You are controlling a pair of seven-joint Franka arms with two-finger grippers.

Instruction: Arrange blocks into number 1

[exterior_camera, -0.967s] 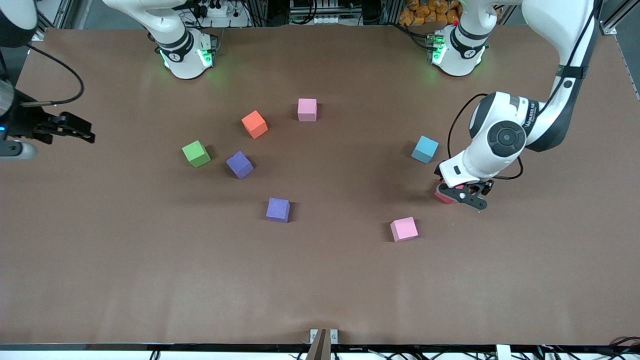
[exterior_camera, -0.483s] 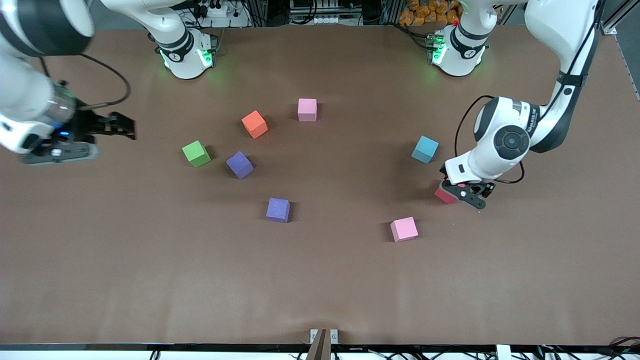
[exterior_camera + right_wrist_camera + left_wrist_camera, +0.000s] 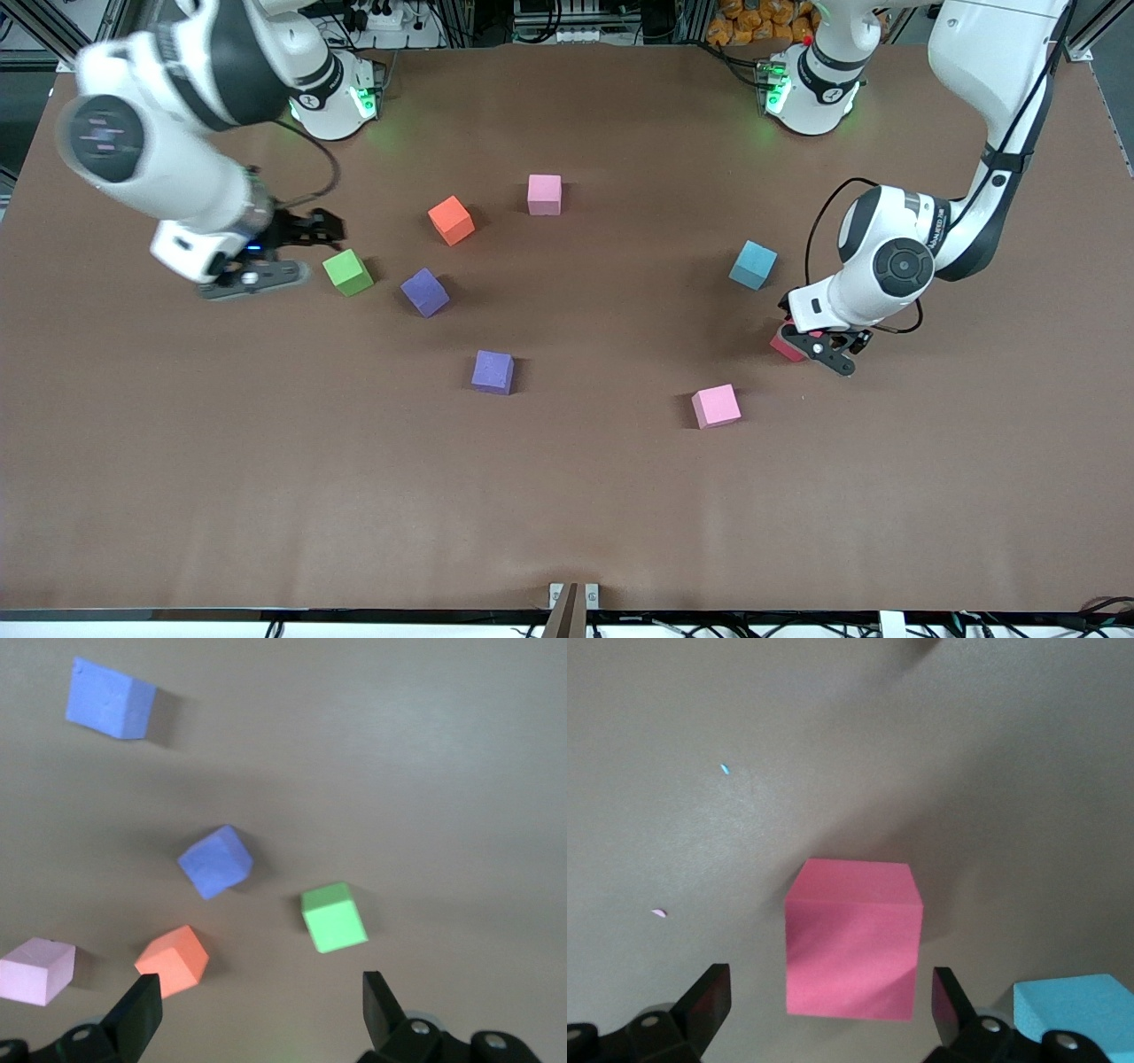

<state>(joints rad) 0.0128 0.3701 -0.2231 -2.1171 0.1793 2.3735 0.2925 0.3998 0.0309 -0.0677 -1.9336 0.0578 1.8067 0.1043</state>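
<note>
Since a second ago the right tool (image 3: 306, 252) has swept in from the bench's edge and now hangs just beside the green cube (image 3: 347, 272), jaws spread and empty. Meanwhile the left tool (image 3: 819, 344) has come down: it sits low over the red block (image 3: 786, 346), its spread fingers (image 3: 709, 1001) flanking that block without pinching it, the light blue cube (image 3: 753, 264) close by. One pink block (image 3: 715, 406) lies nearer the front camera than the red one. Another pink block (image 3: 544, 194) rests beside the orange cube (image 3: 451, 220). Two purple blocks (image 3: 424, 291) (image 3: 493, 371) lie mid-bench (image 3: 567, 496).
</note>
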